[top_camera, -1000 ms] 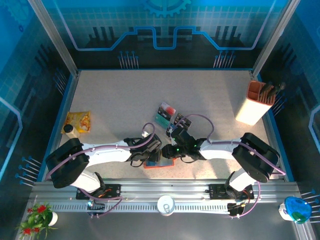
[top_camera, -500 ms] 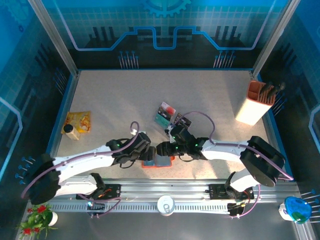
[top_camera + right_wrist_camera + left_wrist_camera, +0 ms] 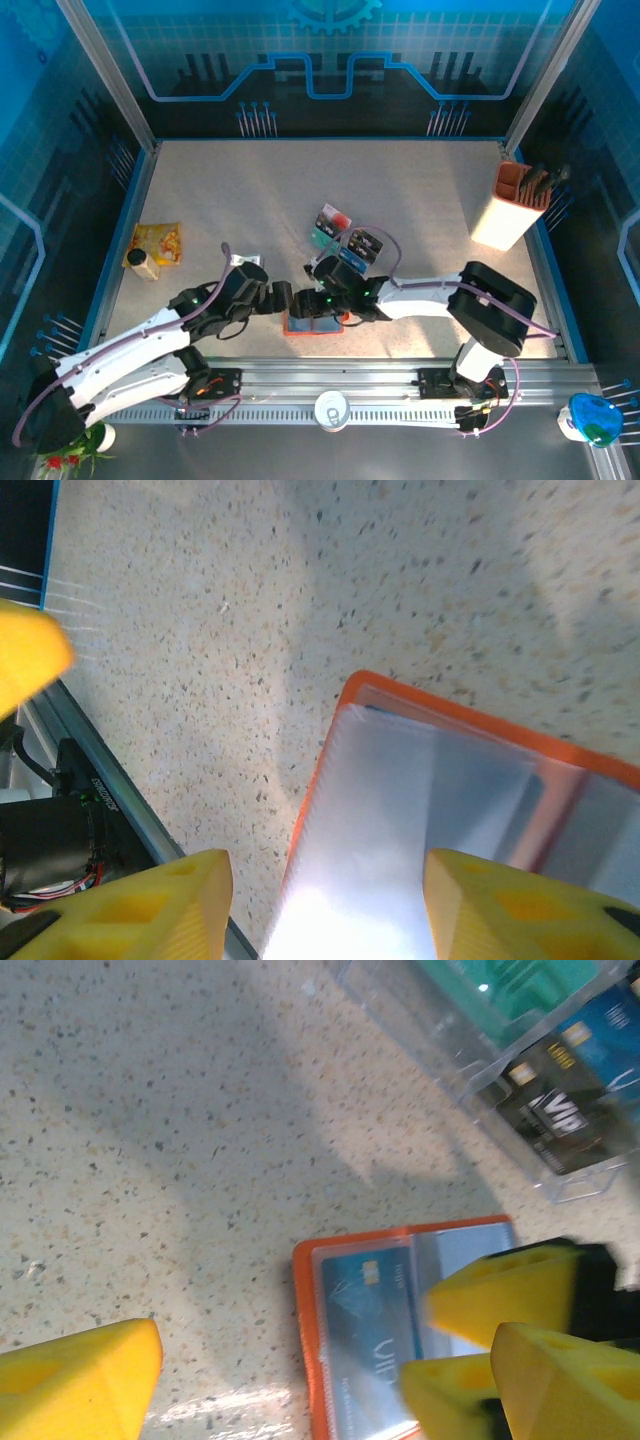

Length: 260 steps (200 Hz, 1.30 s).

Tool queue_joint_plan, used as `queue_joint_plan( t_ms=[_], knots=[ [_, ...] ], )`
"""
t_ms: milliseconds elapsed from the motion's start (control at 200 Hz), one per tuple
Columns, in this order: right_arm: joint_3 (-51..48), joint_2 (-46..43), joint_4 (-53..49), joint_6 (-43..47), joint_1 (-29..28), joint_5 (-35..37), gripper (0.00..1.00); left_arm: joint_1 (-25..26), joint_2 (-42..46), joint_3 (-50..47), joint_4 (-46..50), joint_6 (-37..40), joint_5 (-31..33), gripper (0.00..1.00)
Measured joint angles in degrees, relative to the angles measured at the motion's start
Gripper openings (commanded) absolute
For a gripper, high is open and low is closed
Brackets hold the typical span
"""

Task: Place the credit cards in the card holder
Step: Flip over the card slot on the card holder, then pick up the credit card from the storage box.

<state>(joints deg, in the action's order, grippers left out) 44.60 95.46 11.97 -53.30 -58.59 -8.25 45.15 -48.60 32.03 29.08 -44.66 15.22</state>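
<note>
**Near edge:** a white round cup (image 3: 331, 408) sits on the grey metal rail (image 3: 380, 385) between the arm bases.

**Just beyond:** the small orange-red folding card holder (image 3: 318, 326) lies open on the speckled beige table (image 3: 250, 190). A teal-blue credit card (image 3: 365, 1325) shows under its clear pocket.

- **Left gripper** (image 3: 325, 1370): hangs by the holder's left edge, jaws spread wide and empty.
- **Right gripper** (image 3: 328, 880): faces it above the pocket, fingers parted and grasping nothing.

**Farther back:** a clear plastic tray (image 3: 440, 1055) holds more credit cards (image 3: 565, 1125), teal, blue and black.

**To the sides:** a yellow snack packet (image 3: 158, 242) lies at the left, and a tall orange-and-white box of pens (image 3: 518, 205) stands at the far right.
</note>
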Motion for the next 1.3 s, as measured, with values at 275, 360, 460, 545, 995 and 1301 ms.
queue_joint_plan(
  t_ms=[275, 360, 460, 545, 995, 1301],
  knots=[
    [0.5, 4.9, 4.6, -2.7, -0.8, -1.2, 0.55, -1.4, 3.0, 0.0, 0.1, -1.0, 0.0, 0.9],
    [0.4, 4.9, 5.3, -2.9, -0.8, -1.3, 0.55, -1.5, 3.0, 0.0, 0.1, -1.5, 0.0, 0.9],
    [0.1, 4.2, 5.2, -2.9, -0.6, -1.3, 0.54, -1.5, 3.0, 0.0, 0.0, -1.6, 0.0, 0.91],
    [-0.8, 1.8, 4.4, -2.6, -0.3, -1.3, 0.54, -1.6, 2.6, 0.0, 0.0, -1.8, 0.0, 0.93],
    [-3.8, -25.3, -16.4, 7.6, 11.8, 3.3, 0.52, -1.9, -6.0, 1.1, -2.9, -1.4, -5.2, 0.99],
    [12.6, -20.2, -39.8, 26.5, 15.9, 13.4, 0.45, -1.8, -12.7, 1.8, -4.6, -0.4, -7.2, 0.99]
  ],
)
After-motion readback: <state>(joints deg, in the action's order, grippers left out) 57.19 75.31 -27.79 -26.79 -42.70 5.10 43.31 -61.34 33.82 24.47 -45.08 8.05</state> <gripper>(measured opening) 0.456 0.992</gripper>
